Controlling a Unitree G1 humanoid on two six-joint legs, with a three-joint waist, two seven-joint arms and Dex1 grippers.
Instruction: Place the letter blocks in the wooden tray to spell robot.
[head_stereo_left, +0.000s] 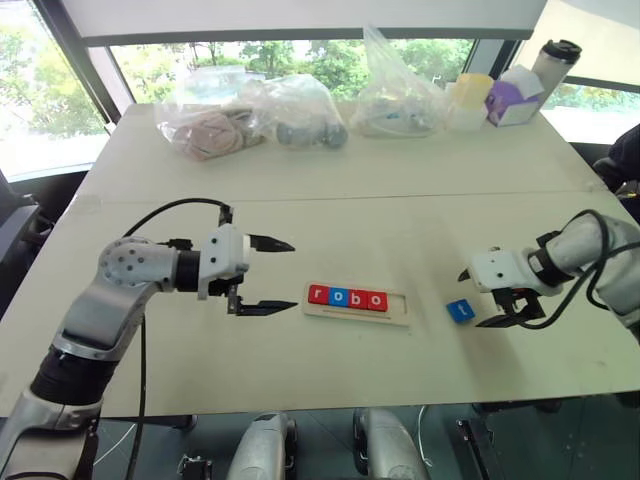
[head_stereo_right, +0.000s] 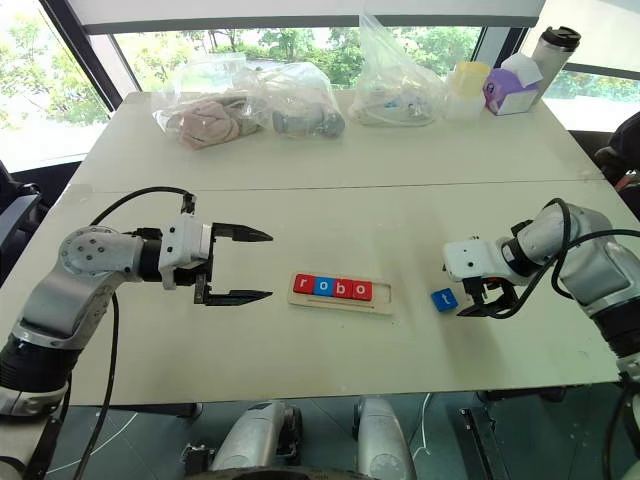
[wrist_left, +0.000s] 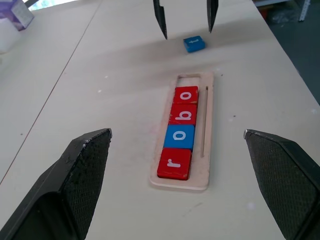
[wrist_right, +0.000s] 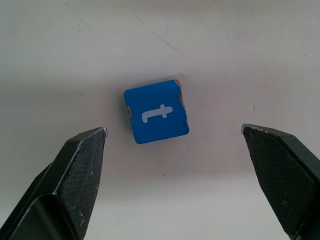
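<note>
We find four letter blocks (head_stereo_left: 347, 297) seated in the wooden tray (head_stereo_left: 392, 313), spelling r-o-b-o; its right end slot is vacant. The blue t block (head_stereo_left: 459, 311) lies on the surface (head_stereo_left: 400, 220) beside the right claw (head_stereo_left: 482, 298), which is spread wide and empty. The left claw (head_stereo_left: 280, 275) is likewise agape, holding nothing.

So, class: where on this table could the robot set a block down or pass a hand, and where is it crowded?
Free: the bare table between the bags and the wooden tray; the strip between tray and blue t block; the tray's one empty slot at its right end. Crowded: the far edge, with bags, a purple box and a tumbler.
</note>
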